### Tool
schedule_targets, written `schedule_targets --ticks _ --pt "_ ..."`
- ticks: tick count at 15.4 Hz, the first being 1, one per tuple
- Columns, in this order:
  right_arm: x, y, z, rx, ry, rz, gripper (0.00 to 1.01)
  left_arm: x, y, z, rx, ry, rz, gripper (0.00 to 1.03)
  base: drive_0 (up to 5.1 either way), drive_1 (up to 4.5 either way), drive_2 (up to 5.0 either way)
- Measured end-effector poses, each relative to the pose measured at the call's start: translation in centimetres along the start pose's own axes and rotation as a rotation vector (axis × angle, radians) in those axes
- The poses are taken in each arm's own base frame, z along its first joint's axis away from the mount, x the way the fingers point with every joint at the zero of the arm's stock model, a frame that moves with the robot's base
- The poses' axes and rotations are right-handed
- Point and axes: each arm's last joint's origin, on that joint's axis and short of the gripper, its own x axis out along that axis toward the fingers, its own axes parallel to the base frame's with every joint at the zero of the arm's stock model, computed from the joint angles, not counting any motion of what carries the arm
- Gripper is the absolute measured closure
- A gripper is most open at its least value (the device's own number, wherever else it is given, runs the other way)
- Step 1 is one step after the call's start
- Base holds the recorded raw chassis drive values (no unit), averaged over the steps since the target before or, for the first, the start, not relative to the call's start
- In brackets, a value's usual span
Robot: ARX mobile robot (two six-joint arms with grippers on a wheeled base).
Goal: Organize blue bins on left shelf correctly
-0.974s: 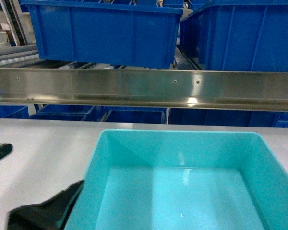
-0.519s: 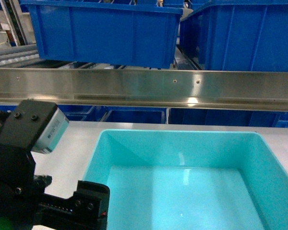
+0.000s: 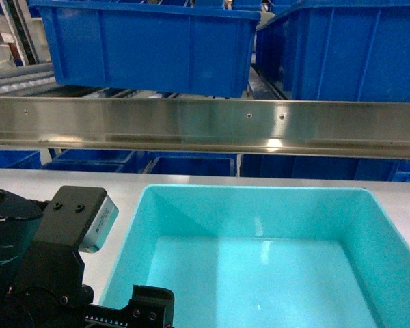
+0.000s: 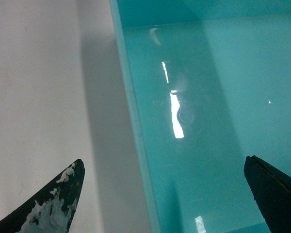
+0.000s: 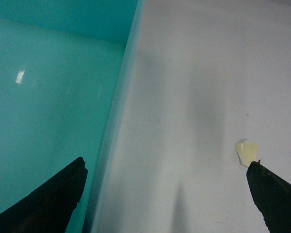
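Left hand (image 4: pixel 162 194) spread wide, straddling the left wall of the blue bin (image 4: pixel 208 97): one fingertip over the tabletop (image 4: pixel 34 87), the other inside the tub. Right hand (image 5: pixel 167 194) also wide, straddling the right wall of the bin (image 5: pixel 48 97). Bin sits on the tabletop at lower centre of head view, below the left shelf (image 3: pixel 205 126) rail carrying dark blue crates (image 3: pixel 150 44).

A grey counter (image 3: pixel 75 183) carries the scene. Behind it, dark royal-blue crates (image 3: pixel 150 44) sit high, with more blue crates (image 3: pixel 191 164) lower down. A small pale yellowish scrap (image 5: pixel 246 151) lies on the counter just beside one tool tip.
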Motion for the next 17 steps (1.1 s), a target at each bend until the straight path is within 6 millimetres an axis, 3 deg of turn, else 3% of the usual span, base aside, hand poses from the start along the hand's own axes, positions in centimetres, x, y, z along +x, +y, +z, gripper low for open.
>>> schedule_targets --ticks 2,3,5,6,7,9,11,17 --pt "0.2 0.0 -0.5 0.003 0.015 -0.005 0.28 0.2 -0.2 -0.4 -0.010 0.018 0.026 0.05 0.0 0.00 0.0" --pt "0.2 0.1 -0.7 0.004 0.015 -0.005 0.39 0.3 -0.3 -0.7 -0.010 0.029 0.031 0.10 0.0 0.00 0.0" --pt "0.2 0.1 -0.9 0.004 0.017 -0.007 0.59 0.3 -0.4 -0.8 -0.019 0.032 0.042 0.30 0.0 0.00 0.0" --pt "0.1 0.1 -1.1 0.004 0.016 0.004 0.88 0.2 -0.9 -1.0 -0.033 0.034 0.031 0.59 0.0 0.00 0.0" --pt "0.0 0.2 -1.2 0.016 0.010 0.017 0.96 0.1 -1.0 -0.9 -0.043 0.034 0.018 0.68 0.0 0.00 0.0" --pt "-0.1 0.2 -1.4 0.052 0.007 0.028 0.99 -0.1 -1.3 -0.8 -0.051 0.022 -0.002 0.89 0.0 0.00 0.0" --pt "-0.2 0.3 -1.5 0.062 0.006 0.036 0.99 -0.2 -1.4 -0.7 -0.081 0.010 -0.002 1.01 0.0 0.00 0.0" --pt "-1.0 0.5 -1.5 0.082 -0.019 0.047 0.99 -1.4 -1.0 -0.1 -0.086 -0.027 0.003 1.01 0.0 0.00 0.0"
